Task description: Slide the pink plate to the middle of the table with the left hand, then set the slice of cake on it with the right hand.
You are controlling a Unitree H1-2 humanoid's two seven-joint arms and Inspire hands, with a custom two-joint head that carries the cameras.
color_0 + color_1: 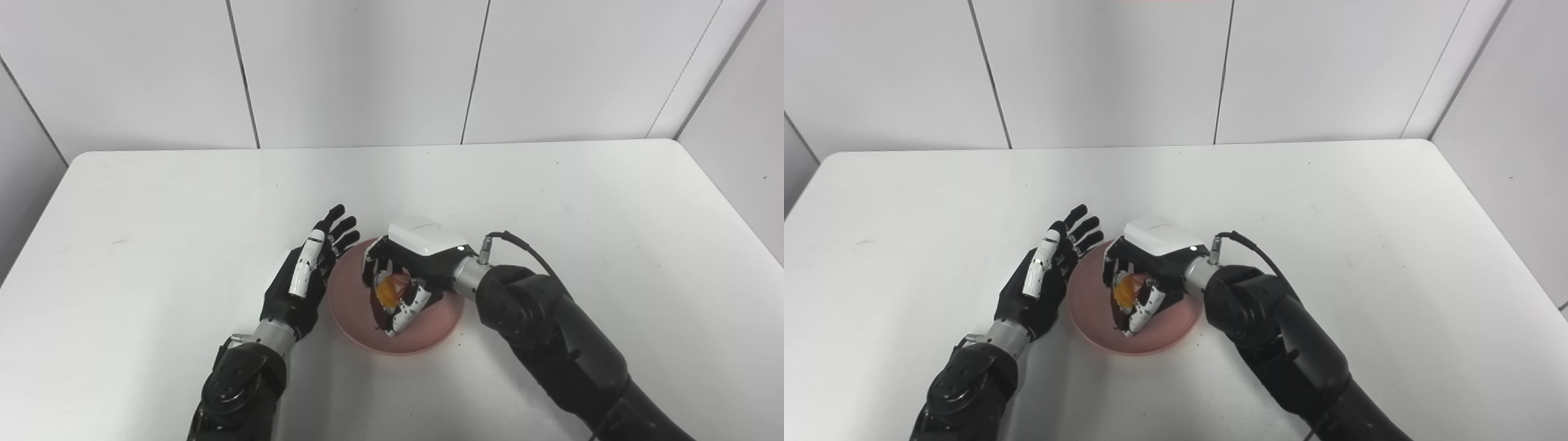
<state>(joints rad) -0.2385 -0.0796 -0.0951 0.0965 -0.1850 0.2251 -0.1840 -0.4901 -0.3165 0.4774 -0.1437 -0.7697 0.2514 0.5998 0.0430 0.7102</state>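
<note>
The pink plate point(392, 318) rests near the middle of the white bench point(184, 196). The right hand point(407, 275) is over the plate, fingers clamped on the slice of cake point(392, 288). The left hand point(309, 272) stands just left of the plate's rim, fingers apart, holding nothing.

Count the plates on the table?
1. The pink plate sits on the table between both hands; the right hand over it hides part of it.

A white table point(184, 202) carries a pink plate point(352, 306) near its front middle.
</note>
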